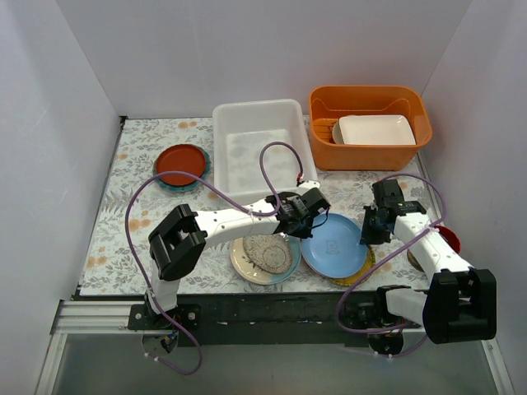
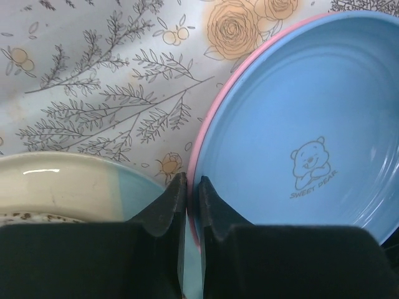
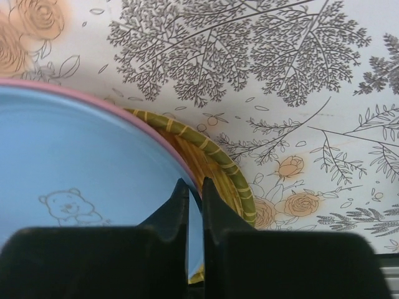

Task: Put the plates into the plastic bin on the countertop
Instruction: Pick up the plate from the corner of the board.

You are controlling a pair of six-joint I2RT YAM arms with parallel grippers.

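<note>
— Two grippers, one stack: where does the light blue round plate sit against them?
— Between them. The left gripper is at its far-left rim and the right gripper at its right rim. The blue plate rests in a pink round plate, whose edge shows just outside the blue. A woven yellow round plate lies underneath, on the leaf-printed white countertop.
— How wide are the jaws?
— Nearly closed on both arms, down to a thin slit. Each has one finger inside the blue plate and the other outside. The stacked blue and pink rims run into the slit, pinched.
— Room around?
— A speckled cream plate with a teal rim lies just beside the stack on the left; I cannot tell whether they touch. The translucent white plastic bin stands near, behind the left gripper. An orange plastic tub sits just beside the bin on its right. A red-brown round plate lies well apart, far left.
</note>
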